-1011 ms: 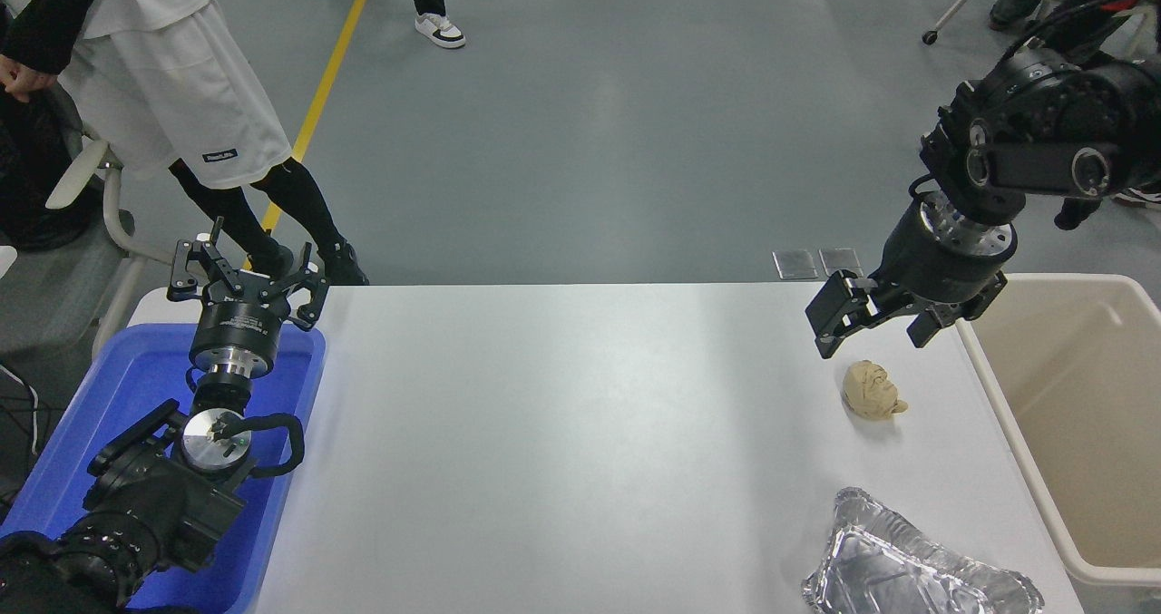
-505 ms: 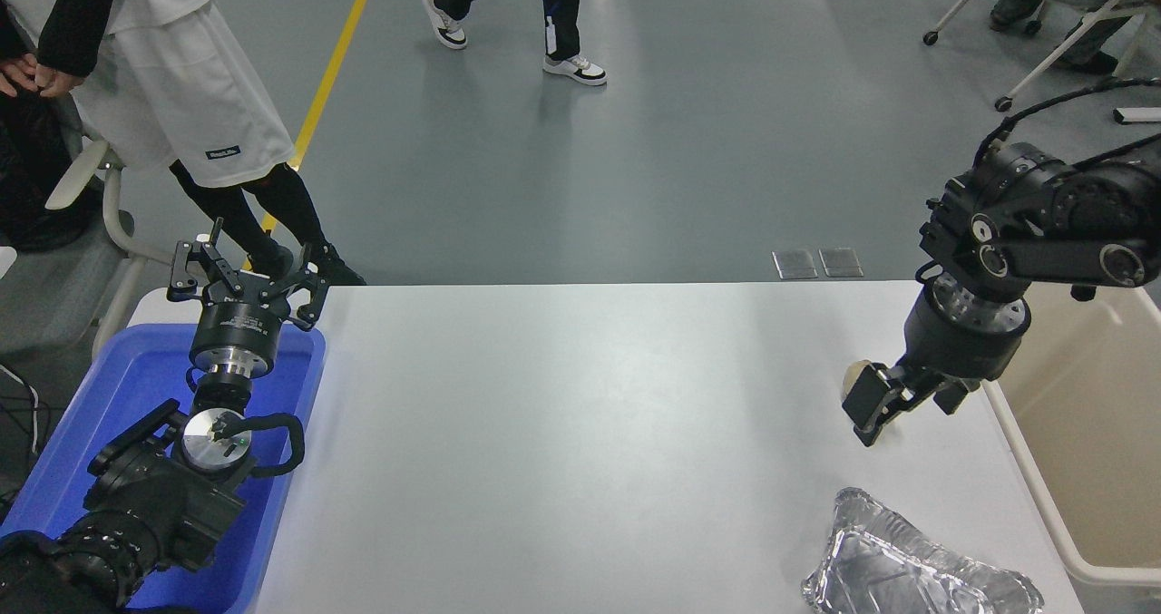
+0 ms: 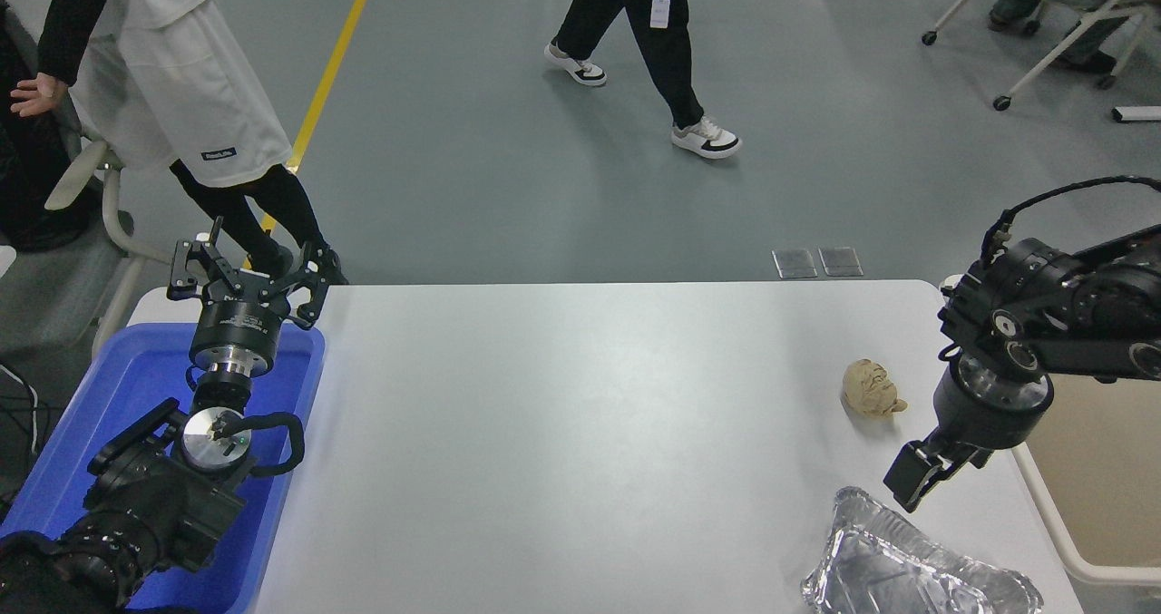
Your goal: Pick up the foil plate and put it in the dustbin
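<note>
The foil plate [image 3: 916, 569] lies on the white worktop [image 3: 562, 433] at its near right corner, its wrinkled rim crumpled and its near edge cut off by the bottom of the picture. The right arm reaches in from the right edge, and the right claw [image 3: 925, 480] hangs just above the plate's far edge, pointing down toward it; from this angle only one dark finger block shows clearly, so I cannot tell whether the fingers are apart or together, and nothing is seen held in them. A small tan paper ball [image 3: 872, 390] sits on the worktop beyond the plate, near the claw but apart from it. The beige dustbin [image 3: 1084, 541] stands at the worktop's right side, partly hidden by the right arm. At the lower left, the left claw [image 3: 245, 274] is parked over the far end of a blue tub [image 3: 100, 442], its fingers spread apart and empty. Beyond the worktop, a person in white shorts [image 3: 172, 97] stands at the upper left, and another person [image 3: 653, 43] is crossing the grey floor.
</note>
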